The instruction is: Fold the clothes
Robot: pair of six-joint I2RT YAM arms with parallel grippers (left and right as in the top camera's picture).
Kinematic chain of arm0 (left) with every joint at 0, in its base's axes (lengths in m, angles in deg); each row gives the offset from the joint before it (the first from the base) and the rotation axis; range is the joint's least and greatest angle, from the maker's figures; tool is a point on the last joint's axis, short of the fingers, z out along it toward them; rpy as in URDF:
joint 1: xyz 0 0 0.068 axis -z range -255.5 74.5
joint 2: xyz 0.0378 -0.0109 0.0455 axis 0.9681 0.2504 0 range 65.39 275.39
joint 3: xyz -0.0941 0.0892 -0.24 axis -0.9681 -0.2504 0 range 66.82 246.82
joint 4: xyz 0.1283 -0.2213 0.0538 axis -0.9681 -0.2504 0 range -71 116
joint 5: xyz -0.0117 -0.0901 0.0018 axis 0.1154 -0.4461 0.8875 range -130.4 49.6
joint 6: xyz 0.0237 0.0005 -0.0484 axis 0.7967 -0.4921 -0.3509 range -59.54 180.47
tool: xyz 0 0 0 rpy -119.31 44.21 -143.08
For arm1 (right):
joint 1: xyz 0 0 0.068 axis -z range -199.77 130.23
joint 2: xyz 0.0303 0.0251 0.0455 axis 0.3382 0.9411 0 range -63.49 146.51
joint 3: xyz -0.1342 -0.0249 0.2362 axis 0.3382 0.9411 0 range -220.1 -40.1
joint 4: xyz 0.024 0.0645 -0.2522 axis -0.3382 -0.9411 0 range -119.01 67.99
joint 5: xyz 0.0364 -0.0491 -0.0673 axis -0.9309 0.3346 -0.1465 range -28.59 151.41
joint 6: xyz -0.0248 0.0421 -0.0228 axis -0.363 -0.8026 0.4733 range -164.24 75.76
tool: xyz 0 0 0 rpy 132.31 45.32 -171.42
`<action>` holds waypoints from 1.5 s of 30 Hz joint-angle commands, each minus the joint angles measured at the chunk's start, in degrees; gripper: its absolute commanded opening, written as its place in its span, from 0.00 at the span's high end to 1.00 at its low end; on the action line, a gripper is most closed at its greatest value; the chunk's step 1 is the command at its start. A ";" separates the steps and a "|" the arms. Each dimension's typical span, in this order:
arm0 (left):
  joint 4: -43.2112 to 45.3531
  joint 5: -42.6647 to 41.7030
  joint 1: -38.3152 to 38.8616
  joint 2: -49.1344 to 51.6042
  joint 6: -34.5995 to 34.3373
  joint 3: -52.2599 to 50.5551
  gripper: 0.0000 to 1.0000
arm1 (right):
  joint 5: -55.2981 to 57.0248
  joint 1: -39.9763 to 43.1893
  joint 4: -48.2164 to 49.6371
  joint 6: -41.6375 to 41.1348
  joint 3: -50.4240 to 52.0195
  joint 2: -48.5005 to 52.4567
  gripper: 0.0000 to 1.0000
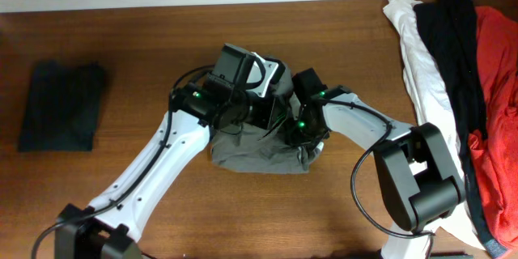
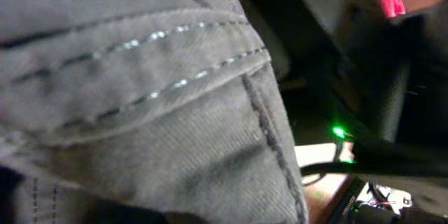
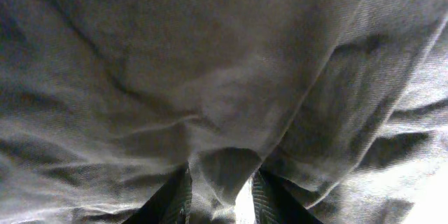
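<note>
The clothes (image 1: 259, 155), a grey-khaki woven garment, lie bunched in a heap at the table's middle. Both arms meet over its middle and right part. My left gripper (image 1: 261, 120) is mostly hidden under its wrist. In the left wrist view grey cloth (image 2: 175, 112) with stitched double seams fills the left and middle of the frame and covers the fingers, but it is slightly open and opening at the cloth. My right gripper (image 1: 298, 133) is at the heap's right side. In the right wrist view its two fingers (image 3: 220, 196) stand part open at a fold of the grey cloth (image 3: 210, 63).
A small dark charcoal folded garment (image 1: 63, 105) lies at the far left. A pile of white (image 1: 417, 57), black (image 1: 461, 48) and red (image 1: 498, 89) garments runs along the right edge. The table's far edge meets a pale wall.
</note>
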 commanded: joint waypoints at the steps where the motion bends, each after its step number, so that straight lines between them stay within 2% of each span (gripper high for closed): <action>1: 0.11 -1.62 0.28 1.75 -0.37 1.31 0.81 | -1.16 -1.31 -0.07 -1.07 2.01 2.01 0.66; 5: 0.48 -5.92 0.31 1.77 -0.33 1.33 0.80 | -0.70 -1.20 -0.35 -1.18 2.01 2.01 0.67; 6: 0.87 -7.58 0.31 1.77 -0.33 1.42 0.78 | 0.35 -1.18 -0.68 -2.51 2.01 1.99 0.70; 9: 1.90 -11.02 0.24 1.38 -0.31 2.05 0.73 | 1.42 -0.50 -0.92 -4.46 1.79 1.73 0.70; 10: 1.88 -11.47 0.15 0.59 -0.28 3.15 0.70 | 1.40 0.02 -1.16 -4.24 1.53 1.44 0.70; 12: 1.88 -11.39 0.15 -0.79 0.26 4.55 0.55 | 1.36 0.74 -1.53 -4.26 1.36 1.18 0.70; 14: 2.05 -10.32 0.15 -2.19 0.79 4.94 0.49 | 1.42 1.05 -1.57 -4.26 1.36 1.18 0.70; 19: 2.05 -9.70 0.13 -2.97 0.81 4.94 0.48 | 1.92 1.11 -2.34 -4.26 0.22 -0.68 0.69; 25: 2.08 -9.73 -1.29 -3.23 1.73 4.98 0.48 | 13.49 2.67 -12.61 -4.81 -7.74 -5.70 0.66; 30: 1.36 -4.76 -6.82 -5.73 1.92 4.98 0.48 | 17.77 9.79 -20.35 -5.16 -15.39 -9.84 0.66; 33: 0.31 -1.68 -10.47 -6.32 1.95 4.98 0.46 | 17.77 14.60 -24.02 -5.14 -19.80 -12.24 0.66; 38: -0.81 -1.53 -15.89 -6.32 1.95 4.96 0.45 | 17.44 19.04 -28.44 -1.97 -24.87 -15.76 0.64; 40: -1.46 0.59 -17.73 -6.21 1.90 4.96 0.45 | 14.40 18.95 -28.96 1.95 -25.11 -17.14 0.61; 41: -2.51 3.85 -17.90 -6.08 1.90 4.94 0.45 | 9.27 18.58 -29.16 4.66 -25.09 -17.14 0.60; 45: -5.22 7.10 -17.42 -4.66 1.92 4.79 0.44 | 2.75 17.40 -28.96 6.99 -23.80 -15.13 0.53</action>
